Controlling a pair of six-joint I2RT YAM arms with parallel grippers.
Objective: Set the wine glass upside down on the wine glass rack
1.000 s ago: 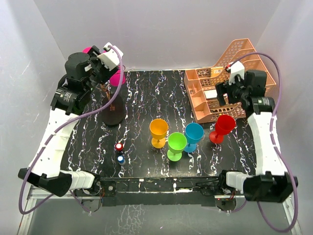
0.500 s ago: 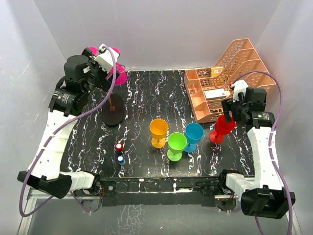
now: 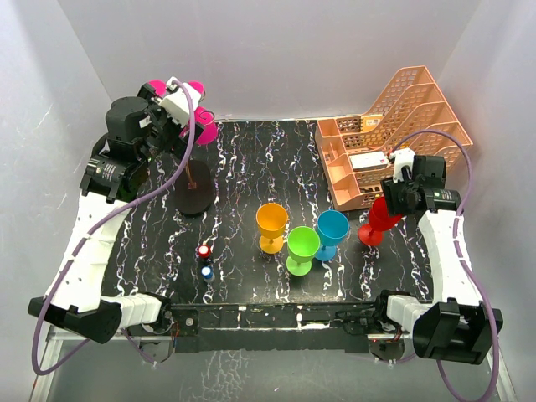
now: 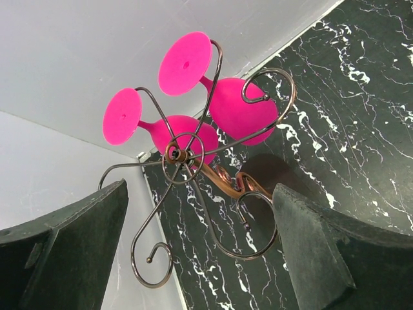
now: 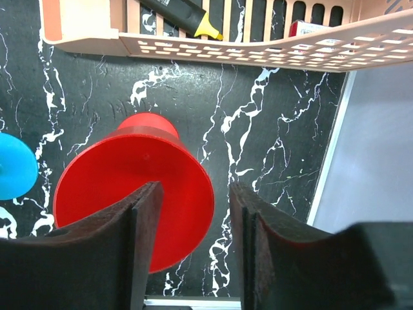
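Curling dark wire rack (image 4: 177, 155), copper stem (image 4: 219, 175)

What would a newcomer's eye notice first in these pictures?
Two pink wine glasses hang upside down on the wire rack at the far left. At the right, the right gripper straddles the rim of a red glass, jaws apart. An orange glass, a green glass and a blue glass stand mid-table.

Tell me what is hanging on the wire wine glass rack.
Two pink wine glasses hang upside down from the wine glass rack, feet up, bowls down. The other scroll arms are bare. Overhead, the left arm covers the rack's top.
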